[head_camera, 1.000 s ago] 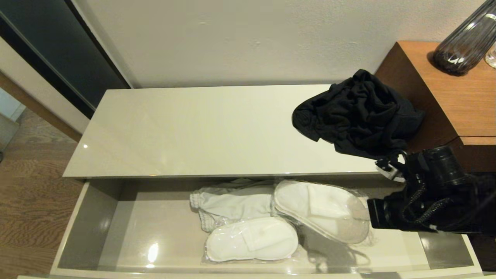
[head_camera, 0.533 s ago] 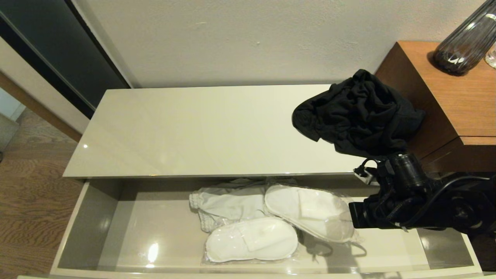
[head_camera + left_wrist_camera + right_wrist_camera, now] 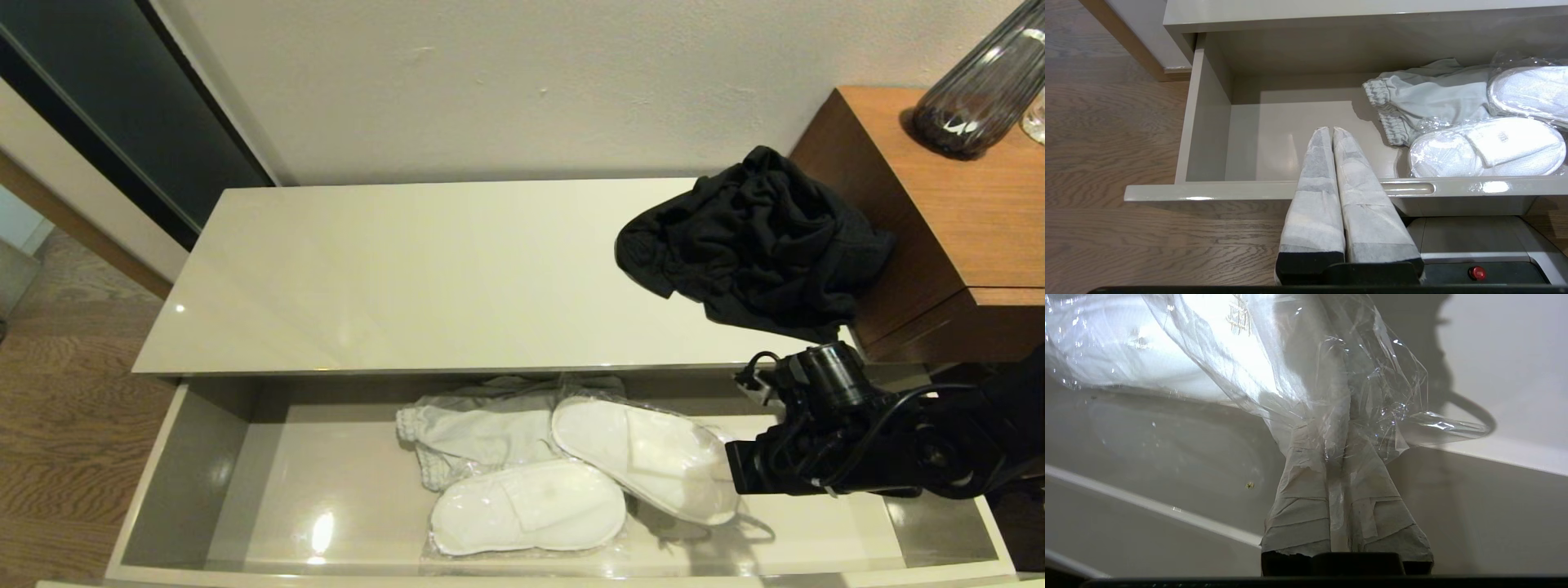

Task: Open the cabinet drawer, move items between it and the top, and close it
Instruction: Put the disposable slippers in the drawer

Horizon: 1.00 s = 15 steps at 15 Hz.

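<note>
The cabinet drawer [image 3: 163, 490] stands pulled out below the glossy beige top [image 3: 408, 278]. On the top's right end lies a crumpled black garment [image 3: 755, 241]. Inside the drawer are a light grey garment [image 3: 482, 433], one wrapped slipper pair [image 3: 526, 506] lying flat, and a second wrapped pair [image 3: 645, 465] tilted over it. My right gripper [image 3: 732, 478] is low in the drawer's right part, shut on the clear wrapper of that second pair [image 3: 1167, 347]; its fingers [image 3: 1306, 498] pinch the plastic. My left gripper [image 3: 1331, 130] hangs shut and empty before the drawer's front rim [image 3: 1208, 191].
A taller brown wooden unit [image 3: 963, 204] with a dark ribbed glass vase [image 3: 980, 90] stands at the right, against the black garment. Wooden floor [image 3: 57, 425] lies to the left. The drawer's left end is bare. My base [image 3: 1474, 245] sits just under the drawer front.
My right arm has sunk and moved left, deeper into the drawer, carrying the held slipper pair leftward over the other pair. The left arm has not moved.
</note>
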### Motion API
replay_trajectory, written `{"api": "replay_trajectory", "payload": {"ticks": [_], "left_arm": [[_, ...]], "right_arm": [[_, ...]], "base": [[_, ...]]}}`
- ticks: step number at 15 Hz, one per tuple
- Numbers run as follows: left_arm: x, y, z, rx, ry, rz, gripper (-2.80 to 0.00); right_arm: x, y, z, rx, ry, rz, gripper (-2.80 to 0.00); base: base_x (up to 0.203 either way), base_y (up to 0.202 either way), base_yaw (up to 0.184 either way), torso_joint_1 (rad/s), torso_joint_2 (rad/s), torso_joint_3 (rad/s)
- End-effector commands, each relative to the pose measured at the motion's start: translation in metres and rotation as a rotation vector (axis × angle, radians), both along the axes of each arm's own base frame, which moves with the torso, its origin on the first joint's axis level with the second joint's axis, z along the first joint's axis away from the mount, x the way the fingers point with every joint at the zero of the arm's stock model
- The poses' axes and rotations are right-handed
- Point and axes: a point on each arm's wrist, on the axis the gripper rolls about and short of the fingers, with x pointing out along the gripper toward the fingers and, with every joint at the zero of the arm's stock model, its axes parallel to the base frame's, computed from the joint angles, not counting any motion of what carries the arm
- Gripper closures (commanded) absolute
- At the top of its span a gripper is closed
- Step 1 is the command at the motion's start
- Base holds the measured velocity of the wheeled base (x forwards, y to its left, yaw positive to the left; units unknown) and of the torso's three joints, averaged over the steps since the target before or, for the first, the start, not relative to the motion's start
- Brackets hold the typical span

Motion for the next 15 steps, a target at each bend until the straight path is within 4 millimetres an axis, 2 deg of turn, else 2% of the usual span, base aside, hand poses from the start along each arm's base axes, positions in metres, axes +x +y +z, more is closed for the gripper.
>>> {"api": "replay_trajectory", "payload": {"ticks": [1, 3, 4, 10, 15], "left_arm": [[0.000, 0.000, 0.000, 0.000, 0.001, 0.001, 0.00], [0.000, 0.000, 0.000, 0.000, 0.001, 0.001, 0.00], [0.000, 0.000, 0.000, 0.000, 0.001, 0.001, 0.00], [0.000, 0.000, 0.000, 0.000, 0.001, -0.001, 0.00], [0.000, 0.000, 0.000, 0.000, 0.001, 0.001, 0.00]], "right_arm": [[0.001, 0.000, -0.005, 0.000, 0.003, -0.004, 0.00], [0.001, 0.000, -0.005, -0.017, 0.000, -0.016, 0.00], [0.001, 0.000, -0.005, -0.015, -0.001, -0.016, -2.80], [-0.001, -0.001, 0.002, -0.008, -0.022, -0.016, -2.80], [-0.012, -0.004, 0.015, 0.006, -0.052, -0.017, -2.80]], "base": [[0.000, 0.000, 0.000, 0.000, 0.00, 0.000], [0.000, 0.000, 0.000, 0.000, 0.00, 0.000], [0.000, 0.000, 0.000, 0.000, 0.00, 0.000], [0.000, 0.000, 0.000, 0.000, 0.00, 0.000], [0.000, 0.000, 0.000, 0.000, 0.00, 0.000]]}}
